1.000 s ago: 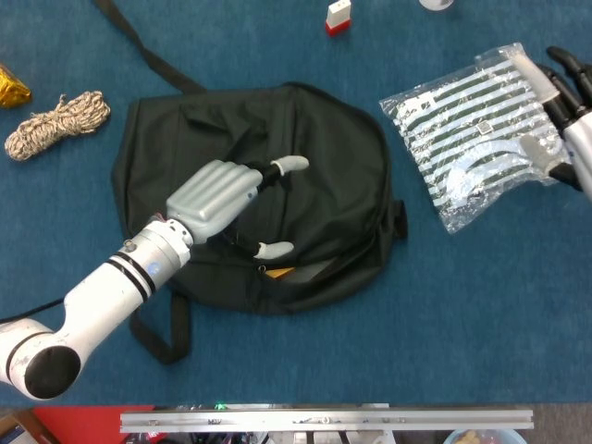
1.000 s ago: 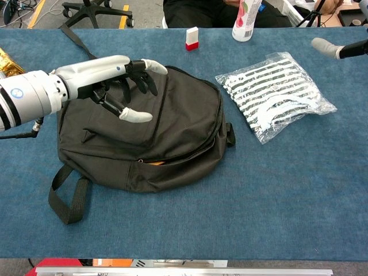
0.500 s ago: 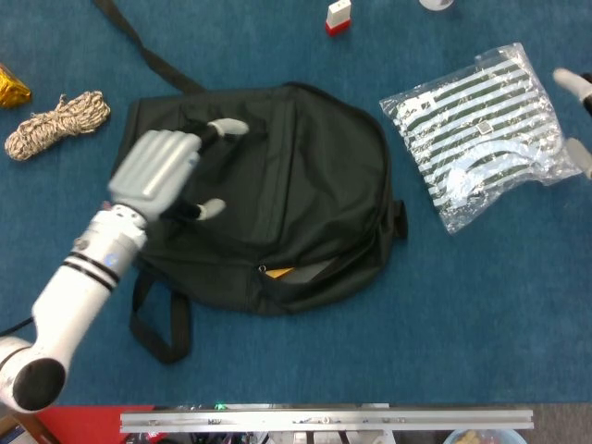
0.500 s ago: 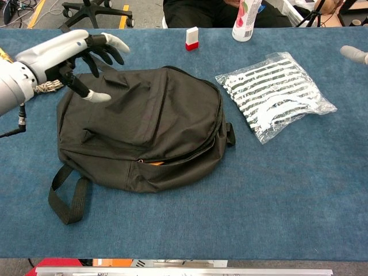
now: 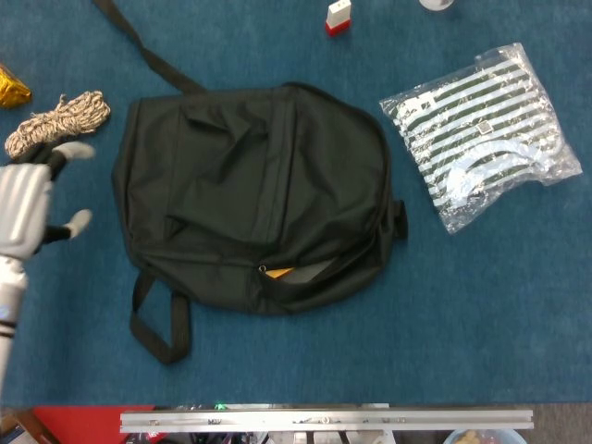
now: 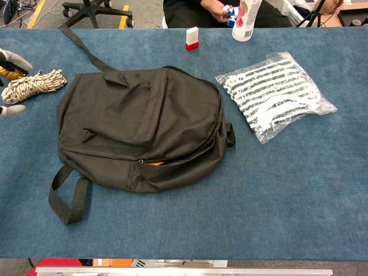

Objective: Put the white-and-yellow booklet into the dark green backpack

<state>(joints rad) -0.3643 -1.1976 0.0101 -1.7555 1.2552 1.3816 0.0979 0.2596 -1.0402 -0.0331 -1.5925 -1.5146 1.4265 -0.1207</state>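
A: Any labels legible?
B: None. Dark green backpack (image 5: 254, 199) lies flat; an orange-yellow sliver, seemingly the booklet (image 5: 278, 273), shows in its zipper slot. Left hand (image 5: 26, 208), left of the backpack, fingers spread, empty.

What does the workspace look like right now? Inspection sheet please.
Surface: blue cloth-covered table, flat.
Job's things: dark green backpack lies flat, zipper slightly open at the near edge, an orange-yellow sliver showing in the gap; booklet not otherwise seen.
Clutter: striped item in clear bag; rope coil; red-and-white small box; gold wrapper; bottle.
Hands: left hand off the backpack, fingers apart, holding nothing; right hand not in view.
Cables: some loose on the floor beyond the table.
Surroundings: office chair base, seated person.
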